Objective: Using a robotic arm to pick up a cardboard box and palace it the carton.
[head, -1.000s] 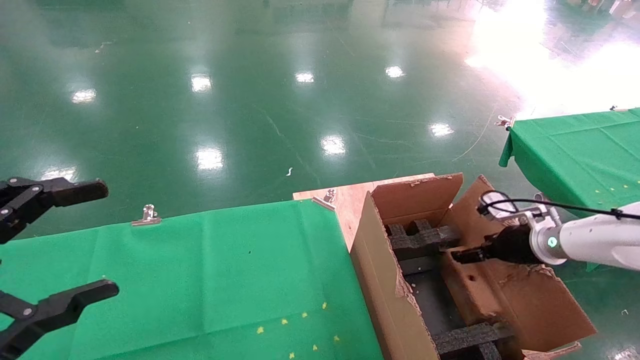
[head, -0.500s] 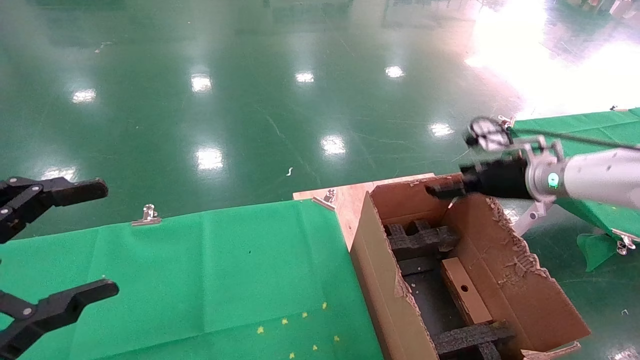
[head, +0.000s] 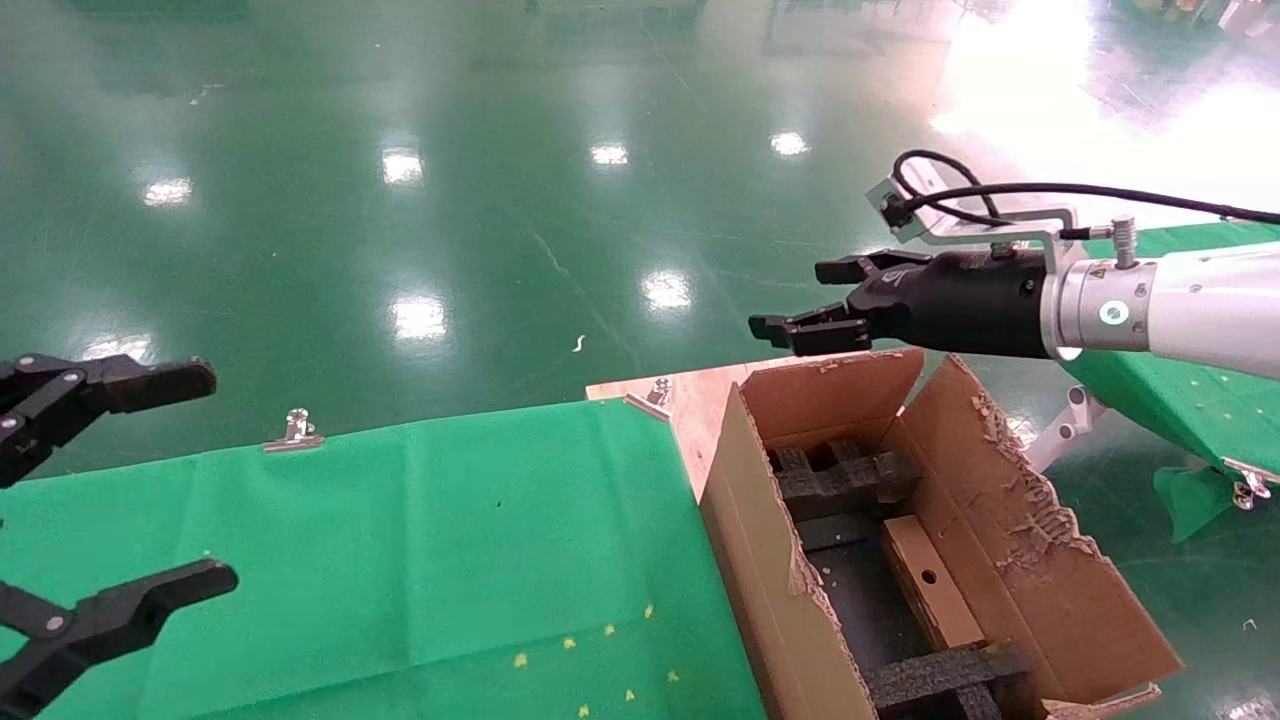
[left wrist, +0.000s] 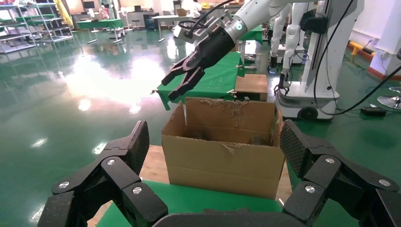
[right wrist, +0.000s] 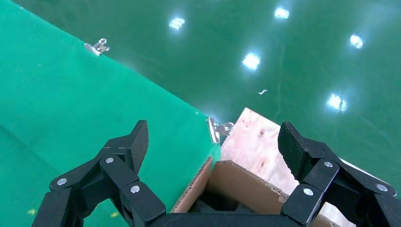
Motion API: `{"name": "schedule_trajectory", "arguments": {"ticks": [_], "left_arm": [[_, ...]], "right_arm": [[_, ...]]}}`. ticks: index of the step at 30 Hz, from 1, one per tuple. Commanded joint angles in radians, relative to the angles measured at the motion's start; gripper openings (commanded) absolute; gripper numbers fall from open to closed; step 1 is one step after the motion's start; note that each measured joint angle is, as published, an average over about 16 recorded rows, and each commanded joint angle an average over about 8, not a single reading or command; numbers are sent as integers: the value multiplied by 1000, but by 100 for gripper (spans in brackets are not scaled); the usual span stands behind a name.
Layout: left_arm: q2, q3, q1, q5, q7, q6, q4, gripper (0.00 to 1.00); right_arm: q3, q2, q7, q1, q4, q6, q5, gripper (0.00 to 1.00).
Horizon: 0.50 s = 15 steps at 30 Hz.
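Observation:
The small cardboard box, hole facing up, lies inside the carton between black foam inserts. Nothing is touching it. My right gripper on the white robotic arm hovers open and empty above the carton's far flap. The right wrist view has its open gripper over the carton's corner. My left gripper stays parked and open over the left of the green table. From its own view the left gripper faces the carton, with the right gripper above it.
The carton stands on a plywood board at the end of a green cloth table held by metal clips. Another green-covered table lies behind the right arm. Glossy green floor surrounds everything.
My right gripper has risen out of the carton and moved toward its far edge, fingers now spread. The cardboard box stays behind inside. The left arm has not moved.

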State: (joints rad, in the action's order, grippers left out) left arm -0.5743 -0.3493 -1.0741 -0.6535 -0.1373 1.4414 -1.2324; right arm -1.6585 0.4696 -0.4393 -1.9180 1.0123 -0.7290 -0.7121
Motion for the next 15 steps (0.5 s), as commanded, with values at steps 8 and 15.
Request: {"name": "schedule_trajectory", "arguments": {"ticks": [8, 15], "left_arm": [[0, 0, 0, 0, 0, 0, 0, 100], [0, 0, 0, 0, 0, 0, 0, 100]], "right_arm": [[39, 6, 4, 27, 3, -22, -1, 100], [187, 20, 32, 116, 35, -105, -2, 100]]}}
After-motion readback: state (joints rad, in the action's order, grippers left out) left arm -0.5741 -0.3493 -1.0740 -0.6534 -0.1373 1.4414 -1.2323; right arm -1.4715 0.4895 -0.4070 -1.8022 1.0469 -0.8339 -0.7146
